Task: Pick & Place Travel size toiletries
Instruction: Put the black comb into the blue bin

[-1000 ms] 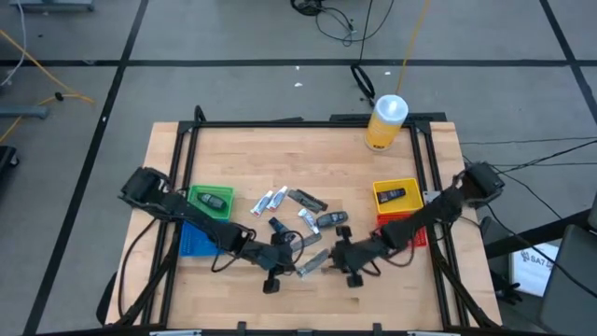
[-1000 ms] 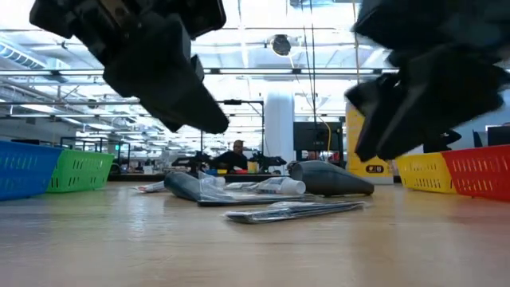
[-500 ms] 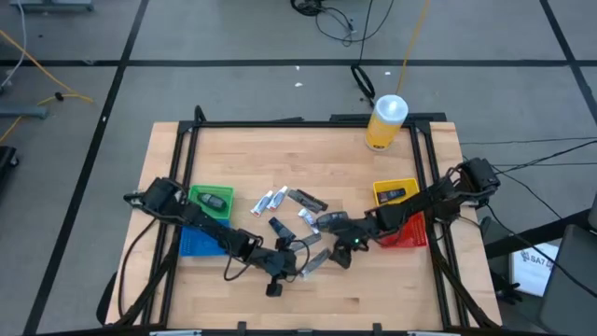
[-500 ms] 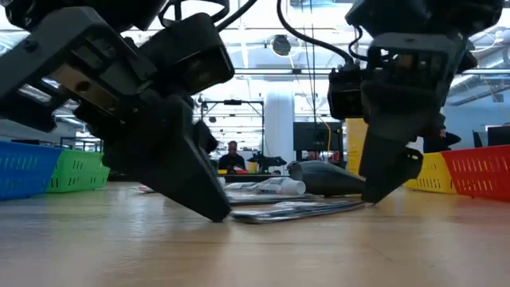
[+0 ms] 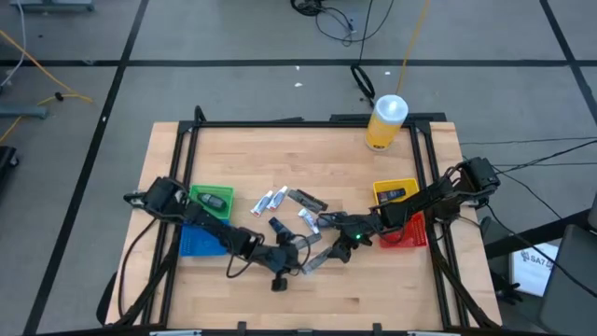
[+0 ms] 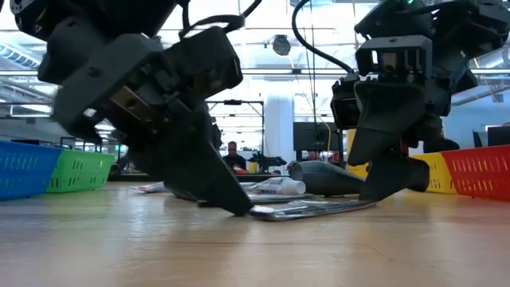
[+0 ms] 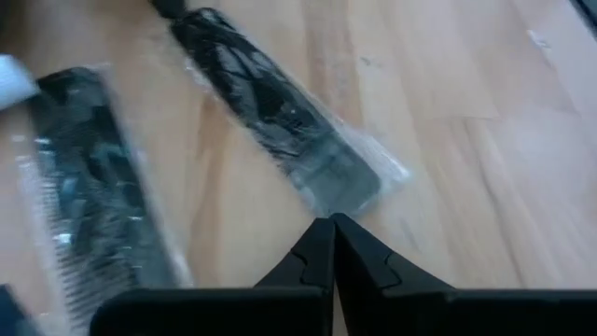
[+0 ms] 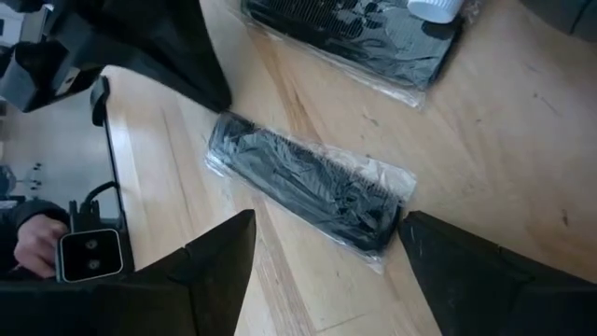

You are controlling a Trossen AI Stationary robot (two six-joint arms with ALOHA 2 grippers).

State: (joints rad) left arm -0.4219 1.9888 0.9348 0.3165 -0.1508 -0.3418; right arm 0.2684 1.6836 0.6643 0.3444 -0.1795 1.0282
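A dark comb-like packet in clear wrap (image 5: pixel 313 261) lies flat on the wooden table (image 5: pixel 373 299); it also shows in the low view as the packet (image 6: pixel 315 209). My left gripper (image 5: pixel 285 268) is shut, its tips (image 7: pixel 331 224) down by one end of this packet (image 7: pixel 280 121). My right gripper (image 8: pixel 312 257) is open, slanting down over the packet's other end (image 8: pixel 308 182), one finger on each side. More toiletries lie just beyond: white-and-blue tubes (image 5: pixel 272 198), dark packets (image 5: pixel 308 200) and a grey item (image 5: pixel 326 221). My left gripper's shut fingertips (image 7: pixel 322 238) stand on the table beside the packet's clear-wrap end (image 7: pixel 368 191), slanting down from the table's left. I cannot tell whether they touch the wrap. My right gripper's fingers straddle the packet's other end (image 8: pixel 378 233); I cannot tell whether they touch it.
A green bin (image 5: pixel 211 199) and a blue bin (image 5: pixel 194 243) sit at the table's left, a yellow bin (image 5: pixel 395 193) and a red bin (image 5: pixel 410 233) at its right. A big yellow bottle (image 5: pixel 386 121) stands at the far edge. A second wrapped packet (image 7: pixel 84 177) lies beside the first.
Both grippers have come down from above the table to the wrapped packet. The left one has moved right and down until its tips reached the table at the packet's end. The right one has moved toward the far edge and lowered over the packet's other end.
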